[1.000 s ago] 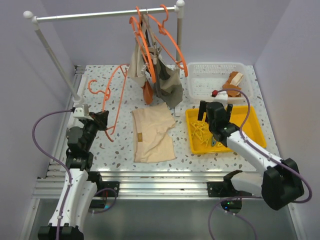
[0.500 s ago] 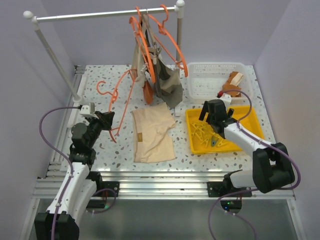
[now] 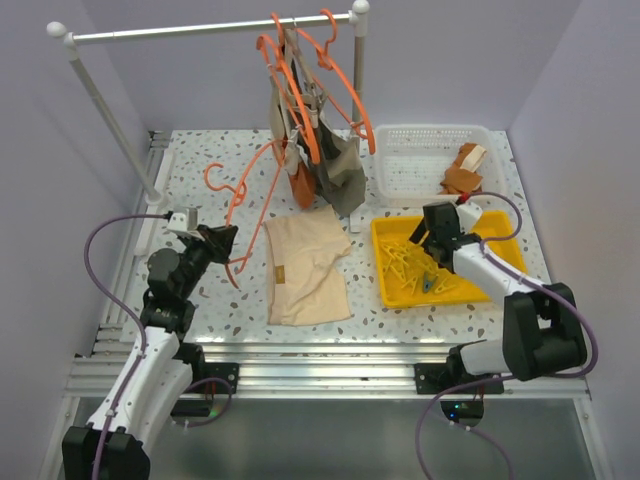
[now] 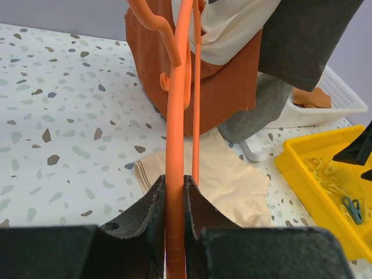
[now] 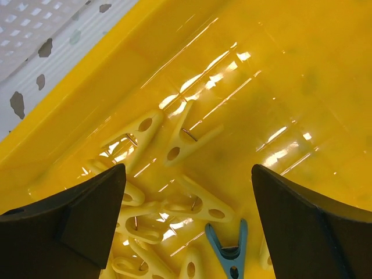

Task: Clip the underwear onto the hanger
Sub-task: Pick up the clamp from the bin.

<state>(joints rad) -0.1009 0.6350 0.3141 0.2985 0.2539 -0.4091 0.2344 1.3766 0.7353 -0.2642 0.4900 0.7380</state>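
The cream-beige underwear [image 3: 305, 265] lies flat on the table in the middle; it also shows in the left wrist view [image 4: 232, 183]. My left gripper [image 3: 222, 243] is shut on a thin orange hanger [image 3: 245, 205], held up left of the underwear; its bar [image 4: 176, 145] runs between my fingers [image 4: 148, 212]. My right gripper [image 3: 435, 232] is open and empty, low inside the yellow tray [image 3: 498, 228] over several yellow clips [image 5: 186, 142] and a blue clip [image 5: 229, 253].
A rack [image 3: 210, 28] at the back holds more orange hangers [image 3: 345, 85] with a dark grey garment [image 3: 340, 175] and rust-orange cloth [image 3: 296, 187]. A white basket [image 3: 420, 160] with cloth sits behind the tray.
My left gripper has carried the hanger rightwards, closer to the underwear. My right gripper has moved right and down into the yellow tray.
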